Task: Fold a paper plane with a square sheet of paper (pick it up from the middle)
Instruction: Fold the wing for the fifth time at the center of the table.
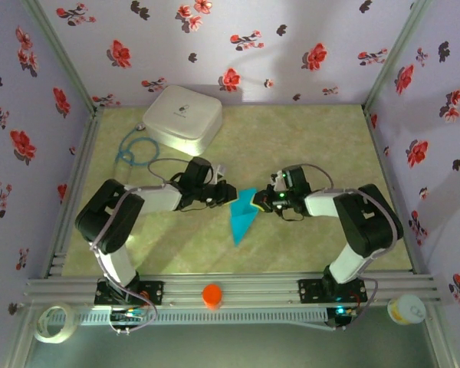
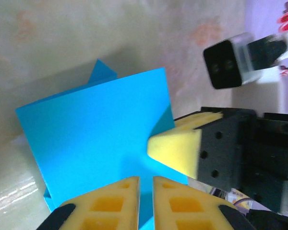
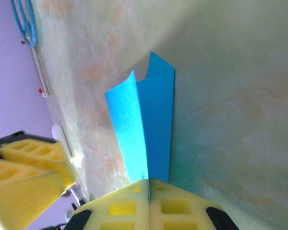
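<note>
Here, on the table, both arms reach inward and meet mid-surface, with the turquoise paper between them. From above, the paper is folded to a wedge whose long axis runs near to far: the point aims at the arm bases and the wide end lies up by the grippers. The right gripper is clamped tight on that wide end. The left gripper sits just beside the paper's opposite face, its fingers drawn to a slit; whether they nip an edge I cannot tell. Any next crease likely falls to the left arm.
</note>
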Motion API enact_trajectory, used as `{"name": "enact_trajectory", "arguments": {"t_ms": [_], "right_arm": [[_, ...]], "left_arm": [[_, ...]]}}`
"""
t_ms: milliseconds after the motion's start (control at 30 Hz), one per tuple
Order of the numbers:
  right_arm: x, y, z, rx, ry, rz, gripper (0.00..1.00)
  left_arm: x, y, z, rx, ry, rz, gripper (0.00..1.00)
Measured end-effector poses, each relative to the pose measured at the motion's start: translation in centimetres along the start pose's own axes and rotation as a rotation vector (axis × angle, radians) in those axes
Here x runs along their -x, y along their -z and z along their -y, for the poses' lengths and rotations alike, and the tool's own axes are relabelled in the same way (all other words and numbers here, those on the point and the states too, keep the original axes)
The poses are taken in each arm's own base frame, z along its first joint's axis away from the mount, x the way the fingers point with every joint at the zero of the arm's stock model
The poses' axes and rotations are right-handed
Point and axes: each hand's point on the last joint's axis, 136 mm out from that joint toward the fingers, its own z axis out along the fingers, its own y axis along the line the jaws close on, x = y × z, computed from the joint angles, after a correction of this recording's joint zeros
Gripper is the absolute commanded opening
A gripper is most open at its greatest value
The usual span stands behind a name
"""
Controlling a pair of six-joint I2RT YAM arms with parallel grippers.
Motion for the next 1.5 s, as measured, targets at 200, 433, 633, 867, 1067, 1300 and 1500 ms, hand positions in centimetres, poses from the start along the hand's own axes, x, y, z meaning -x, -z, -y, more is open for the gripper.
{"name": "enact_trajectory", "arguments": {"t_ms": [200,433,633,867,1067,1300,1500], "right_arm": [[0.7,1.3,0.5,-0.015,-0.131,0.136,0.0],[0.9,2.1,0.9,-0.03,-0.267,0.255,0.0],[1.0,2.0,1.5,-0.039,-0.342,0.292,0.0],[1.1,2.0,1.2,-0.032,-0.353,0.296,0.0],[1.4,2.0,0.6,-0.017,-0.345,0.296,0.01],[1.3,2.0,0.5,-0.012,-0.343,0.289,0.02],[1.2,2.0,0.3,-0.008,-0.342,0.28,0.02]], "left_arm": [[0.2,1.6,1.0,0.008,-0.057,0.049,0.19],[-1.8,1.8,1.0,0.083,-0.169,0.035,0.33],[-4.7,0.7,1.4,0.178,-0.316,-0.029,0.41],[-6.2,-0.7,3.1,0.26,-0.51,-0.06,0.46],[-7.5,-2.1,0.8,0.386,-0.582,-0.123,0.47],[-7.4,-2.3,-0.8,0.492,-0.62,-0.148,0.48],[-7.4,-2.5,-0.8,0.537,-0.662,-0.151,0.48]]}}
